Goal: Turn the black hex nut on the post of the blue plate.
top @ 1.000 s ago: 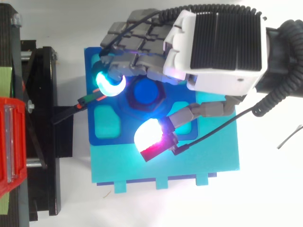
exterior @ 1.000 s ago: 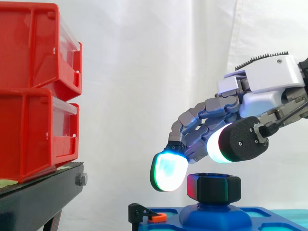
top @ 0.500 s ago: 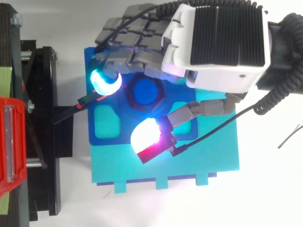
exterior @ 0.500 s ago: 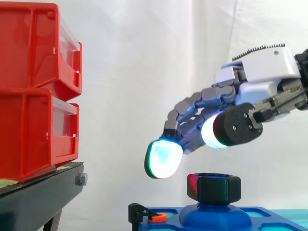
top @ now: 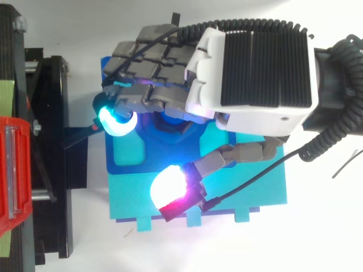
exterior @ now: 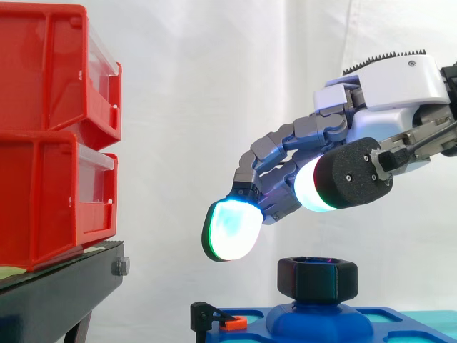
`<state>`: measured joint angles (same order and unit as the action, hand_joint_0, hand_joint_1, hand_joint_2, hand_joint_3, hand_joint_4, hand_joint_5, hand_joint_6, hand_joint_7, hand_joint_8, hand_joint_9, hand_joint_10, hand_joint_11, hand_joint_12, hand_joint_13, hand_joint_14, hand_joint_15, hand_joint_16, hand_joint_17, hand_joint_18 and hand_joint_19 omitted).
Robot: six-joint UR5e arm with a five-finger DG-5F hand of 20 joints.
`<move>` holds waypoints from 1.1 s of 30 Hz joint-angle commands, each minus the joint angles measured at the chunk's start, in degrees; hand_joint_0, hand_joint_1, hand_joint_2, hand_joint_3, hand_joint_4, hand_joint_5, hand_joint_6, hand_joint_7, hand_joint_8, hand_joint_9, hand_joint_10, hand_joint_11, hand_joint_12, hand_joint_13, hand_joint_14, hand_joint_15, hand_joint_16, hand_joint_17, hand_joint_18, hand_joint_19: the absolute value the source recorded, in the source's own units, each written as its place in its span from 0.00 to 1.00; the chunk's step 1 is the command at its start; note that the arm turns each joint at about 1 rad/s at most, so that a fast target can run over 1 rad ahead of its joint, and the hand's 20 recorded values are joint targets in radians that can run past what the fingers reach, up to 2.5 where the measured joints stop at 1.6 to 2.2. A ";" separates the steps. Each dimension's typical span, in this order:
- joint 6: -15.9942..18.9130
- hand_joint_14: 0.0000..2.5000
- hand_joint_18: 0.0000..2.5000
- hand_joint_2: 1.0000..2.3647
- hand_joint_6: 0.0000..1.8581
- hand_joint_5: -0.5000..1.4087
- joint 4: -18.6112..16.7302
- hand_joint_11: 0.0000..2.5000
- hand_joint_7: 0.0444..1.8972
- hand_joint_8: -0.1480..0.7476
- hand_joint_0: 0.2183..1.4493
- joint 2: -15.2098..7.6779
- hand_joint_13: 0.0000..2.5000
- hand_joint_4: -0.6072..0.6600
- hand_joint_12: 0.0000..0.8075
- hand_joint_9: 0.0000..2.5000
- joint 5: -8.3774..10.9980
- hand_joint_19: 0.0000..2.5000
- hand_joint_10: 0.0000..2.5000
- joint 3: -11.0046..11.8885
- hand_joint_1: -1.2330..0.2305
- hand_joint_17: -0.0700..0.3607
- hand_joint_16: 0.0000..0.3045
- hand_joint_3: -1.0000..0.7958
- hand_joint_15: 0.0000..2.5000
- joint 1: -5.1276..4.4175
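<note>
The black hex nut [exterior: 317, 279] sits on the post of the blue plate [exterior: 307, 323], at the bottom of the side view. My hand [exterior: 385, 100] hangs above it, clear of the nut, with the fingers loosely bent and holding nothing. A cyan-glowing fingertip [exterior: 228, 230] points down to the left of the nut. From above, the hand [top: 255, 68] covers most of the nut [top: 170, 123]; a white-and-red glowing pad [top: 170, 190] hovers over the plate's teal part [top: 255, 187].
Two stacked red bins [exterior: 53, 136] stand on a black stand [exterior: 64, 293] at the left. A small black clip with an orange tip [exterior: 218, 319] sits at the plate's left edge. A white curtain hangs behind.
The hand has risen away from the nut and shifted a little left; the gap between fingertips and nut has grown. The nut has stayed in place.
</note>
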<state>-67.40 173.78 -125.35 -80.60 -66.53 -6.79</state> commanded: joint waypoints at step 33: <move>0.34 0.00 0.12 0.00 0.27 0.16 1.91 0.00 0.41 0.48 0.21 0.02 0.14 0.66 0.49 0.16 -0.44 0.07 0.00 -0.09 0.49 0.45 0.18 0.28 0.01 0.37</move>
<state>-67.08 175.78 -125.36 -81.02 -66.57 -6.25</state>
